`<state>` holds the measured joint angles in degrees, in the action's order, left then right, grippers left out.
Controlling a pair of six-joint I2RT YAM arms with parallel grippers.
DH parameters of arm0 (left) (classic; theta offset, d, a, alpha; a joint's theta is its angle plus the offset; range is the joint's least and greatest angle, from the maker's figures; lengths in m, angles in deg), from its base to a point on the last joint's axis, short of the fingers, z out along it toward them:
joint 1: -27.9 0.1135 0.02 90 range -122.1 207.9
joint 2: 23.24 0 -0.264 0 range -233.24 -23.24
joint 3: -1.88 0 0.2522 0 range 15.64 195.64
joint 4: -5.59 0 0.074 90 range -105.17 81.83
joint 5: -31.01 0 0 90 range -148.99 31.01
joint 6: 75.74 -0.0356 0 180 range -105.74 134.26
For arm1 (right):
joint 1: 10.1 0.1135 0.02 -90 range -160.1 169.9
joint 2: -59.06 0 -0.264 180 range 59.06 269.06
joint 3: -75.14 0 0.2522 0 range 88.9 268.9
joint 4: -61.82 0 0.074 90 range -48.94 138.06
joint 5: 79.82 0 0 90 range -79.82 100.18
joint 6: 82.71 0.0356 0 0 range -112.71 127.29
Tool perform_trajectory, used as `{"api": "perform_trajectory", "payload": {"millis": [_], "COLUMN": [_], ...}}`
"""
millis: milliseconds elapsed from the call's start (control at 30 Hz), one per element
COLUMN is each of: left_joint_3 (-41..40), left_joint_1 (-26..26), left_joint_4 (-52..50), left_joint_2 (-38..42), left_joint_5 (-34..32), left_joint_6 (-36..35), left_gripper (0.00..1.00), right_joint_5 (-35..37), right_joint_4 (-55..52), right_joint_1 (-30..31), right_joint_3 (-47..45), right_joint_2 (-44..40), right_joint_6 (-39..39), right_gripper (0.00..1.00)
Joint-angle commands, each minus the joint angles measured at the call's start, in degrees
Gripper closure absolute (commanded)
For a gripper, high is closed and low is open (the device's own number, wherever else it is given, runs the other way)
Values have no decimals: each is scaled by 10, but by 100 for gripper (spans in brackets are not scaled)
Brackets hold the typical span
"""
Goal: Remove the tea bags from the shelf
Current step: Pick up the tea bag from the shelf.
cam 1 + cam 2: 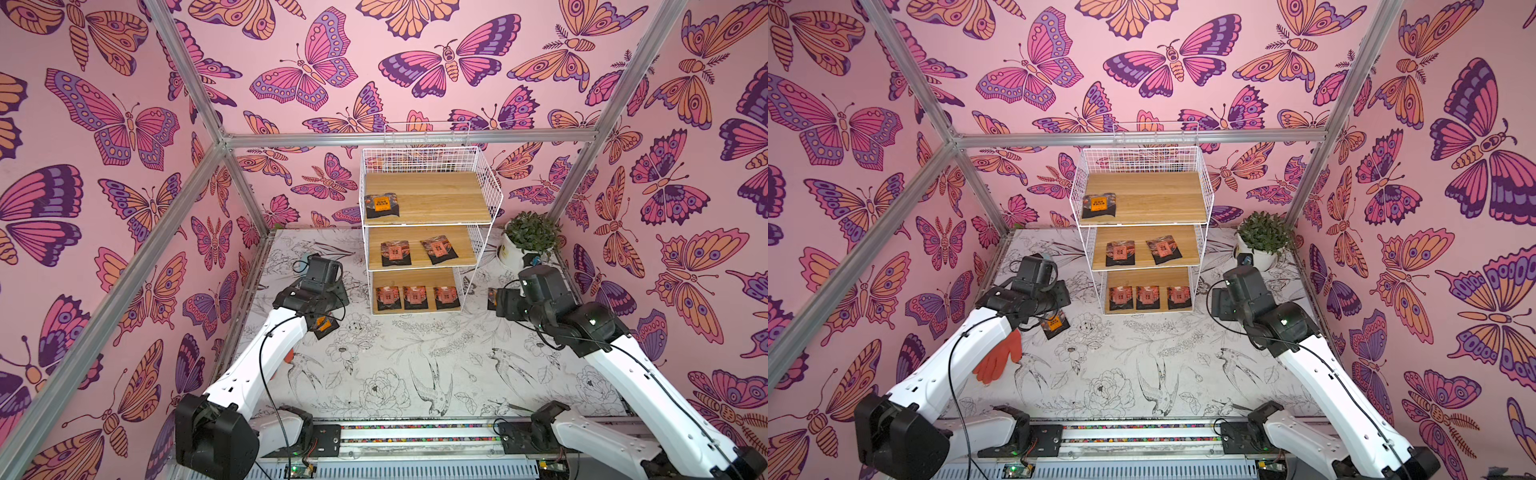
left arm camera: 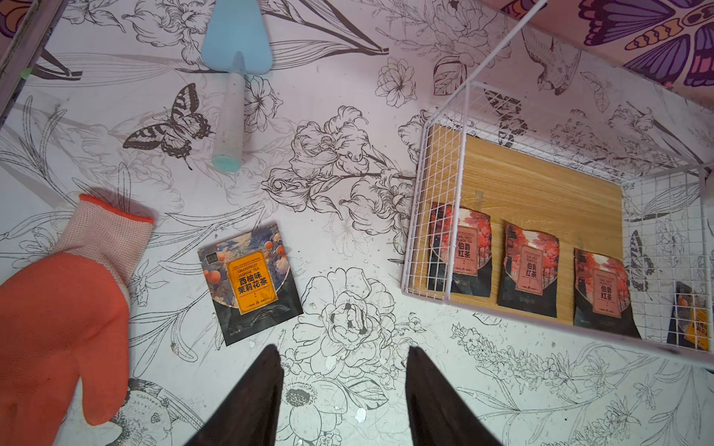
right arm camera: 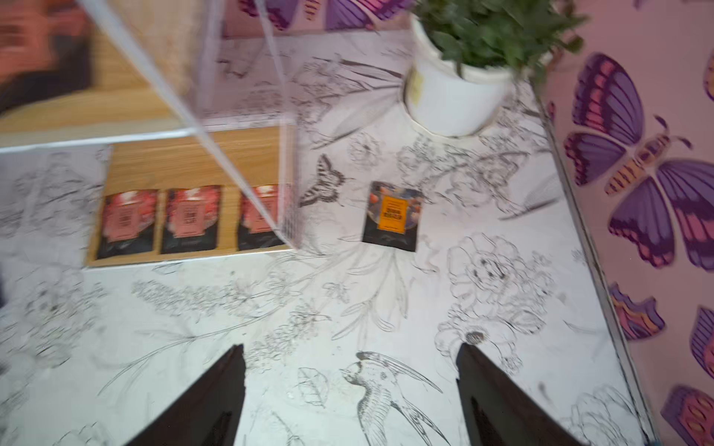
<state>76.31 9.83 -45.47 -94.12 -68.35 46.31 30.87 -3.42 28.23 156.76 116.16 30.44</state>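
Room: pink butterfly wallpaper on every wall. The counter (image 1: 415, 374) wears a matt white sheet of ink-line flowers and birds.
Rack: the shelf (image 1: 451, 195) stands at the back middle, made of thin white wire grid with pale wood-grain boards stepping forward toward the arms.
On it: six tea bags (image 1: 1120, 253). One top-tier sachet (image 1: 381, 206) has an orange label, two pink-label ones lie on the middle board, and the bottom row (image 1: 415, 297) of three lies side by side at the front edge.
Off it: one orange sachet (image 2: 251, 281) lies flat on the counter near the left pincer (image 2: 342, 351). A second orange sachet (image 3: 392, 217) lies on the counter on the shelf's right.
Grip: the left pincer is released and empty. The right pincer (image 3: 351, 345) is spread wide and empty, and its wrist view is blurred.
Key relation: the bottom row lies ahead of both pincers and between them. Wire side panels screen it from either flank, so only the open front looks usable. Neither arm is clearly nearer.
Axis: the sachets are near square, slightly longer front to back, and lie flat, label up.
Feel: thin, foil-like packets, probably hard to lift off a flat board.
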Motion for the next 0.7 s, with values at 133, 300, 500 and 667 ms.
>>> {"api": "perform_trajectory", "payload": {"millis": [133, 300, 500, 667], "left_joint_3": [-26, -33, -36, -40], "left_joint_1": [1, 1, 1, 1], "left_joint_4": [16, 20, 28, 41], "left_joint_2": [18, 22, 22, 25], "left_joint_5": [12, 23, 22, 23], "left_joint_6": [12, 7, 0, -1], "left_gripper": [45, 44, 43, 43], "right_joint_5": [90, 66, 83, 96], "right_joint_4": [24, 34, 41, 39], "right_joint_1": [230, 272, 277, 277], "right_joint_3": [181, 322, 438, 532], "right_joint_2": [97, 192, 286, 361], "right_joint_6": [-29, -64, -109, -153], "right_gripper": [11, 10, 9, 7]}}
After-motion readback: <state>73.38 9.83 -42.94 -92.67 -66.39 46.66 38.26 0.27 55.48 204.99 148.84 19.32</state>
